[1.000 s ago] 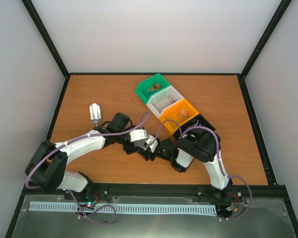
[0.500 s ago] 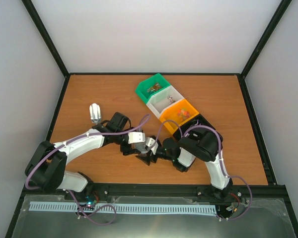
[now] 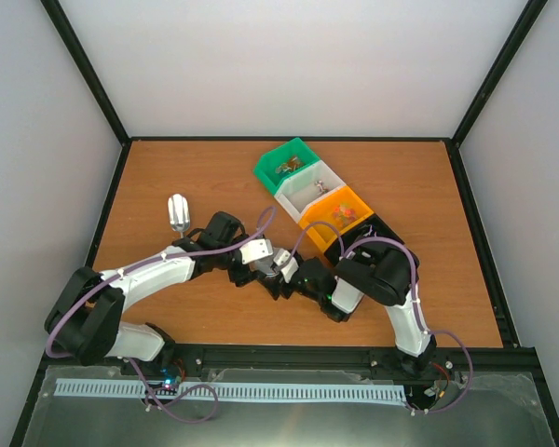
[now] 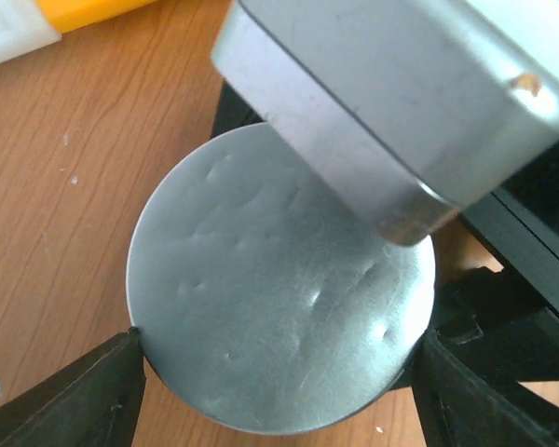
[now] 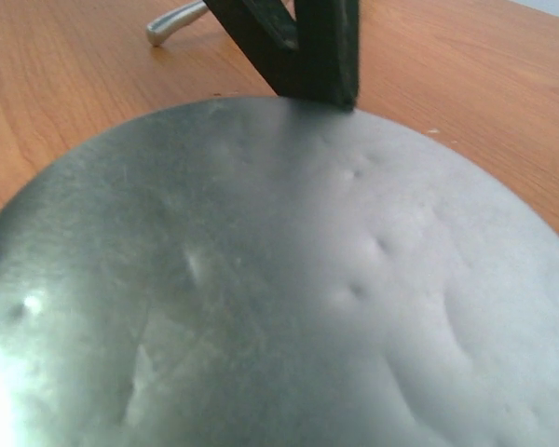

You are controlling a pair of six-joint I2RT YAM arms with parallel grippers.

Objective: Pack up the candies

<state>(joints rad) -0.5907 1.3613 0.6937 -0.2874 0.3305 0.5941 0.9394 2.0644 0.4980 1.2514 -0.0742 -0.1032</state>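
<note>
My left gripper [image 4: 279,346] clamps a round metal disc [image 4: 261,307] by its rim | my right gripper [image 3: 294,277] crowds the disc, fingers apart or together I cannot tell | candies [image 3: 341,213] sit in the green bin [image 3: 266,174], white bin [image 3: 334,173], orange bin [image 3: 315,228].

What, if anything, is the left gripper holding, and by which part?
The left gripper holds a round metal lid, its fingers pressed against opposite sides of the rim.
</note>
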